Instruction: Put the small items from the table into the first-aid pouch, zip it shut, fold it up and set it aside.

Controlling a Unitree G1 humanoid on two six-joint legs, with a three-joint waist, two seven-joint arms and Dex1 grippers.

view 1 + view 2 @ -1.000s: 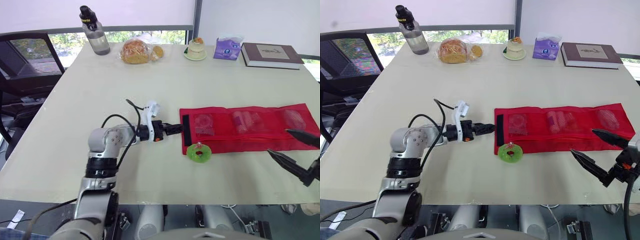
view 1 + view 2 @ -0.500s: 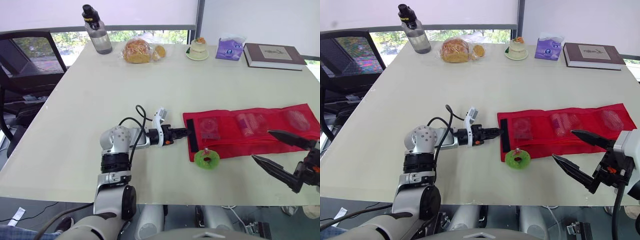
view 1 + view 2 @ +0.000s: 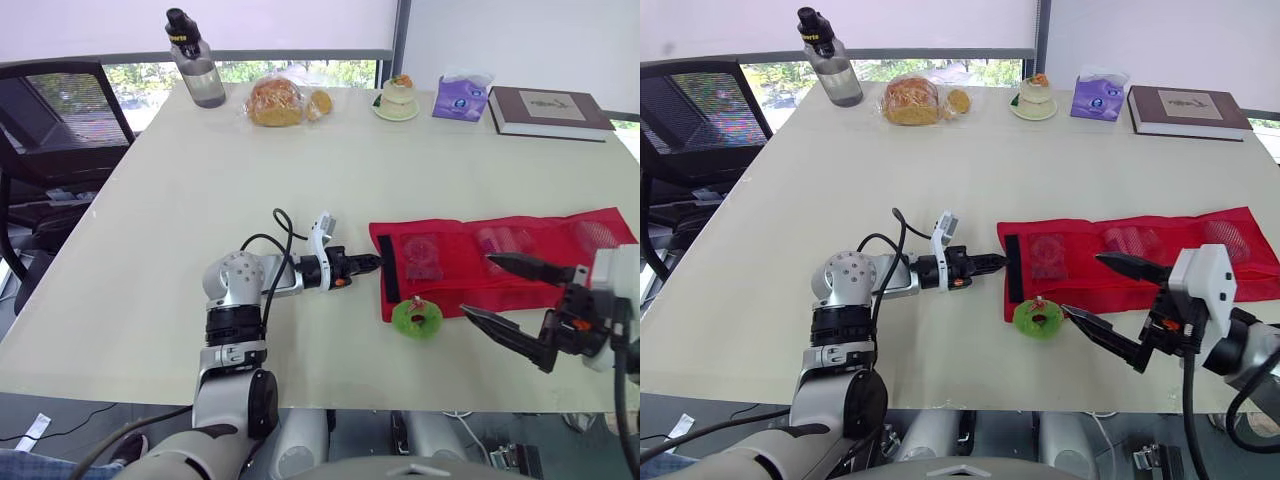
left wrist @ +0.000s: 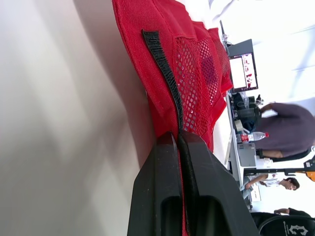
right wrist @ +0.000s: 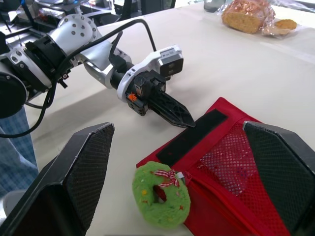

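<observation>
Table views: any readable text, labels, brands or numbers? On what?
No text is legible.
The bottle: pale print on the black cap band, too small to read.
The book: a mark on the cover, too blurred.
The purple pack: white print, unreadable.
The pouch: no lettering seen.
The chair back in the left wrist view: white mark, not readable.

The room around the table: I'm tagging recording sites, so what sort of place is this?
Most likely an office or lab workroom. A mesh office chair stands by the pale table, a roller blind covers a wide window, and the left wrist view shows a monitor and people beyond.
</observation>
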